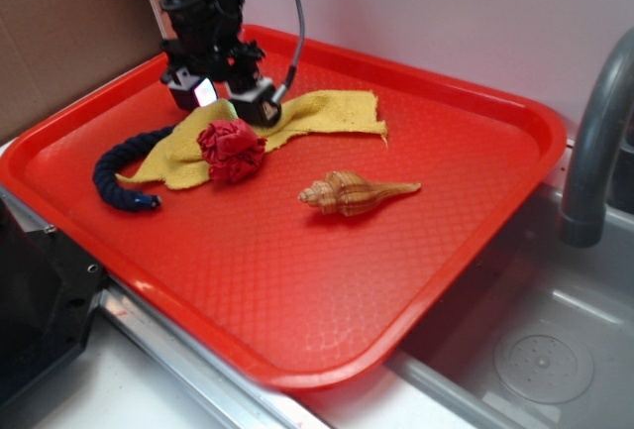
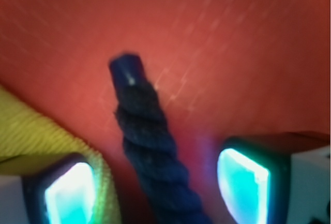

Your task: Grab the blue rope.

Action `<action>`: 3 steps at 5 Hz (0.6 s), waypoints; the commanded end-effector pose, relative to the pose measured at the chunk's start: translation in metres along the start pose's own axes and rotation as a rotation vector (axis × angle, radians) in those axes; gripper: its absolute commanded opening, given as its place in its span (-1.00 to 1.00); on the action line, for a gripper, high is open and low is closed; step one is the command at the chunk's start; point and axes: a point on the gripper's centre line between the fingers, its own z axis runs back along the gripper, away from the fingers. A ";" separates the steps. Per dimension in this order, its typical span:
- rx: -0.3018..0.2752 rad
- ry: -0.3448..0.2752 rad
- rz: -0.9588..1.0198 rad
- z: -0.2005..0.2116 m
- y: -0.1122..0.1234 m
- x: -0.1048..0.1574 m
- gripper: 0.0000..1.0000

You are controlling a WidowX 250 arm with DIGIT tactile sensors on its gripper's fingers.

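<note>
The blue rope (image 1: pixel 117 167), dark navy and twisted, curves along the left side of the red tray (image 1: pixel 297 280). Its near end lies by the tray's left edge, and its far part runs toward the yellow cloth (image 1: pixel 307 117). My gripper (image 1: pixel 225 102) hangs low at the back of the tray over that far part. In the wrist view the rope (image 2: pixel 147 141) runs up between my two lit pads (image 2: pixel 243 182), with its cut end pointing away. There is a gap on each side, so my gripper (image 2: pixel 155 188) is open around the rope.
A red ball of fabric (image 1: pixel 232 150) sits on the yellow cloth just in front of the gripper. A brown seashell (image 1: pixel 352 192) lies mid-tray. A grey faucet (image 1: pixel 594 142) and a sink basin (image 1: pixel 535 350) are to the right. Cardboard stands at the back left.
</note>
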 end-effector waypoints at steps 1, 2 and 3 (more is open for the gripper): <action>0.023 -0.004 0.052 0.003 0.015 0.007 1.00; -0.006 -0.110 0.104 0.052 0.017 0.010 1.00; -0.032 -0.132 0.166 0.068 0.028 0.014 1.00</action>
